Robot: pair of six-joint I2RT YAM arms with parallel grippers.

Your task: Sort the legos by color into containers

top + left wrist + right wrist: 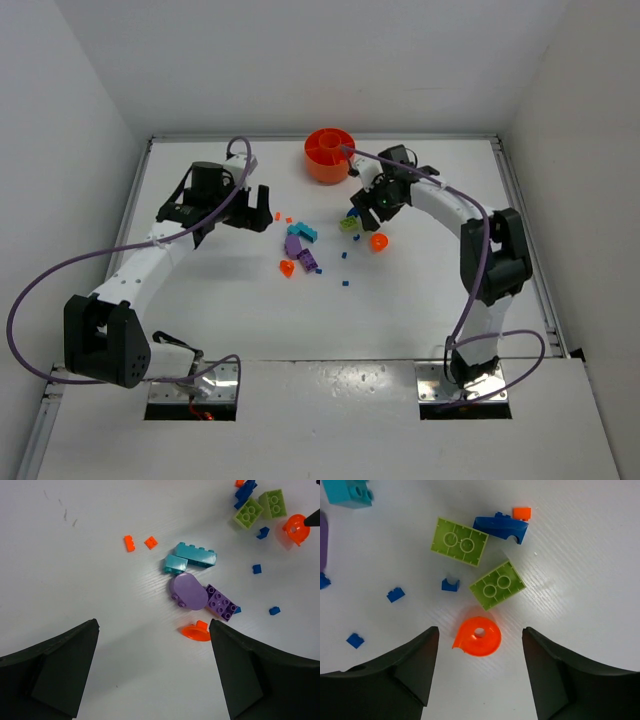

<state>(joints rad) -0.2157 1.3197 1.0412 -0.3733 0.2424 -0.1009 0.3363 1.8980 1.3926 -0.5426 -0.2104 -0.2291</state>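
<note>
The round orange dish (327,156) with its containers stands at the back of the table. The legos lie loose in the middle. My right gripper (480,630) is open, with a round orange piece (479,636) lying between its fingertips and touching neither. Just beyond it are two lime bricks (460,541) (497,585) and a curved blue piece (501,526). My left gripper (153,625) is open and empty over bare table, and a flat orange piece (196,631) lies close to its right finger. Past that sit a purple rounded piece (189,591), a purple brick (221,601) and a cyan brick (196,555).
Tiny blue squares (395,594) are scattered left of the right gripper. Two small orange bits (129,543) lie left of the cyan brick. White walls close in the table on three sides, and purple cables (60,275) loop from both arms.
</note>
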